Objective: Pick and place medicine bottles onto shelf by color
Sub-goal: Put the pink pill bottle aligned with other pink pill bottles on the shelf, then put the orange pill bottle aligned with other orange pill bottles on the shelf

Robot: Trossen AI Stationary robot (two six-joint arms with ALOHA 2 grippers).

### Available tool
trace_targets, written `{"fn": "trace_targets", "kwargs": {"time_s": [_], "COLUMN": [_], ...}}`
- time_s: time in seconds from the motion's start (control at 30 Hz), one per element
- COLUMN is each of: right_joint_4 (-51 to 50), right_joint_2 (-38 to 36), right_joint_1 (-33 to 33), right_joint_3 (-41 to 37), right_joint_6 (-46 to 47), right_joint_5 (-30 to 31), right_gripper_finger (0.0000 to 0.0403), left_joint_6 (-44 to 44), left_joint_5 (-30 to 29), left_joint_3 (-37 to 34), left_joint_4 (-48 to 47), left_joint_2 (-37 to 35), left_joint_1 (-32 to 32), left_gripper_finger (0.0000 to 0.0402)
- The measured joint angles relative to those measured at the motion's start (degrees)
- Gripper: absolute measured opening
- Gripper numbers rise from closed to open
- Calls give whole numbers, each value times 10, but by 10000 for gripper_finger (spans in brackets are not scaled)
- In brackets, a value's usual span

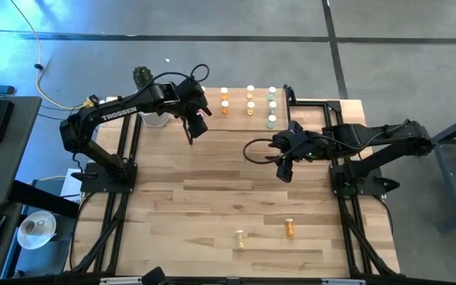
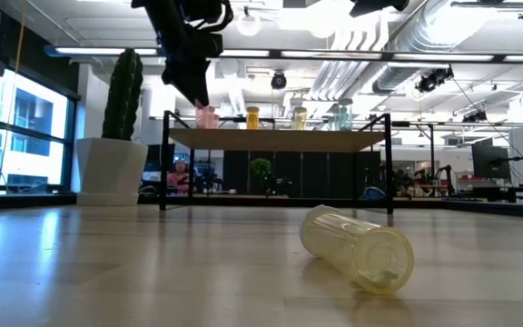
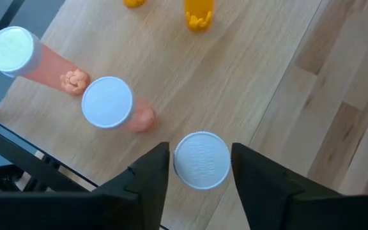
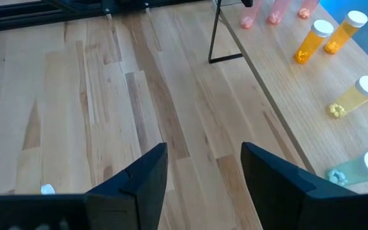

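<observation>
The wooden table [image 1: 212,190] carries the shelf [image 1: 208,108], a yellow bottle [image 1: 240,237] and an orange bottle [image 1: 290,228]; upright bottles [image 1: 249,101] are ranked on the shelf.

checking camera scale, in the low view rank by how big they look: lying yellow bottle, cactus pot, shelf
1. shelf, widest
2. cactus pot
3. yellow bottle, which looks large only because it lies nearest the camera

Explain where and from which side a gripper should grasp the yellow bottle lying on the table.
Grip the yellow bottle across the middle of its body, coming straight down. It lies on its side on the table with nothing beside it, so its round flanks are open to the fingers.
</observation>
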Motion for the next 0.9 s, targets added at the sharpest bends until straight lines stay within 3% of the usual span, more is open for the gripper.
{"fn": "trace_targets", "kwargs": {"time_s": [0.4,0.9], "right_joint_4": [-3,-32], "right_joint_2": [0,0], "right_joint_1": [0,0], "right_joint_3": [0,-4], "right_joint_6": [0,47], "right_joint_5": [0,0], "right_gripper_finger": [190,190], "left_joint_6": [0,-10], "left_joint_5": [0,0], "left_joint_3": [3,120], "left_joint_4": [6,-84], "left_joint_2": [0,-10], "left_joint_1": [0,-7], "left_gripper_finger": [181,182]}}
